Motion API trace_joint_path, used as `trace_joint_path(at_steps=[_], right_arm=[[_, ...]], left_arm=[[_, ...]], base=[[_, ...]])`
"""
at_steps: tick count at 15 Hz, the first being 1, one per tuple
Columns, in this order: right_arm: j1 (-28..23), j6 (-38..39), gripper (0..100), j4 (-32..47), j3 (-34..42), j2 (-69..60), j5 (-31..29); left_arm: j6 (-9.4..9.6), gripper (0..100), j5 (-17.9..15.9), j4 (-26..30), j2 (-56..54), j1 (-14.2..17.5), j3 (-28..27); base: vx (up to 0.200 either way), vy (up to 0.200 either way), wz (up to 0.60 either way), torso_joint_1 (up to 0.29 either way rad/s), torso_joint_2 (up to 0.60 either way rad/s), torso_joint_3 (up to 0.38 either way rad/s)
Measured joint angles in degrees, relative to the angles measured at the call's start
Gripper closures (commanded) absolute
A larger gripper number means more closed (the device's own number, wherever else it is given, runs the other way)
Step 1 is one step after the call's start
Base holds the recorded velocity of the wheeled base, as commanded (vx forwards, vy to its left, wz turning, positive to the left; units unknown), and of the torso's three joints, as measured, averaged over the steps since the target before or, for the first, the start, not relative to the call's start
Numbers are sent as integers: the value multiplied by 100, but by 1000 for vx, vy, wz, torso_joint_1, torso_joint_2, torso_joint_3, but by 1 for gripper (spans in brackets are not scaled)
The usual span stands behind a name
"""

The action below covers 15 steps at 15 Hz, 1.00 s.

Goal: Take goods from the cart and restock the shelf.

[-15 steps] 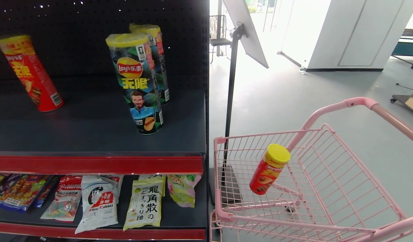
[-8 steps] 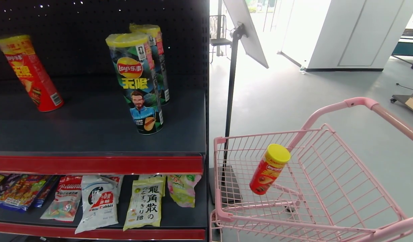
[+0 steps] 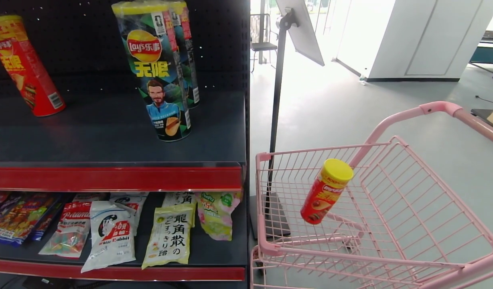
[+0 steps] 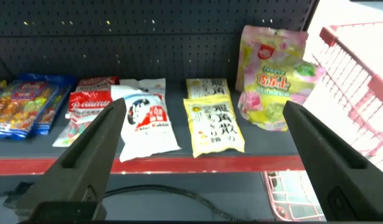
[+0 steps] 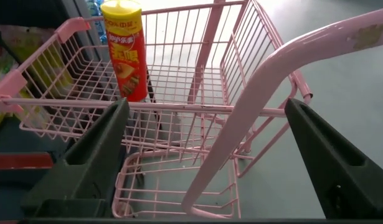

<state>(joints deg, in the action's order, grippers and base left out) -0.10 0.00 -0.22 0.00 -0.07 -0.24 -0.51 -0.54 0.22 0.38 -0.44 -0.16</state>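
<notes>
A red chips can (image 3: 326, 190) with a yellow lid stands tilted inside the pink cart (image 3: 260, 200), close to its front left corner. In the right wrist view the same can (image 5: 126, 50) stands in the basket beyond the cart handle (image 5: 272, 81). My right gripper (image 5: 207, 162) is open and empty on the near side of that handle. The dark upper shelf (image 3: 110, 132) holds a red can (image 3: 23, 66) at the left and two dark green cans (image 3: 158, 76), one behind the other. My left gripper (image 4: 203, 168) is open and empty, facing the lower shelf.
Several snack bags (image 3: 170, 237) lie on the lower shelf, seen also as bags (image 4: 213, 124) in the left wrist view. A sign stand's black pole (image 3: 275, 100) rises between the shelf end and the cart. Open grey floor lies beyond the cart.
The whole head view has shifted, so the camera moved: the shelf now sits higher in the picture. The cans, bags and cart have kept their places.
</notes>
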Motion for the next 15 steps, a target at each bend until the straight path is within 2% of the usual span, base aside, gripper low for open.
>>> trace_joint_path(at_steps=[5, 7, 10, 13, 15], right_arm=[[2, -51, 0, -7, 0, 0, 13], [7, -185, 0, -112, -156, 18, 224], [21, -232, 0, -78, -1331, 660, 495], [252, -172, 0, -325, -2453, 2276, 872], [494, -87, 0, -558, -2809, 3372, 1310]], left_arm=[[0, 0, 0, -4, 0, 0, 0], [-2, 0, 0, -6, 0, 0, 0], [-6, 0, 2, -4, 0, 0, -2], [-6, 0, 0, -4, 0, 0, -2], [-6, 0, 0, -6, 0, 0, -2]], base=[[0, 0, 0, -17, 58, 41], [0, 0, 0, 0, 0, 0], [0, 0, 0, 0, 0, 0], [0, 0, 0, 0, 0, 0], [0, 0, 0, 0, 0, 0]])
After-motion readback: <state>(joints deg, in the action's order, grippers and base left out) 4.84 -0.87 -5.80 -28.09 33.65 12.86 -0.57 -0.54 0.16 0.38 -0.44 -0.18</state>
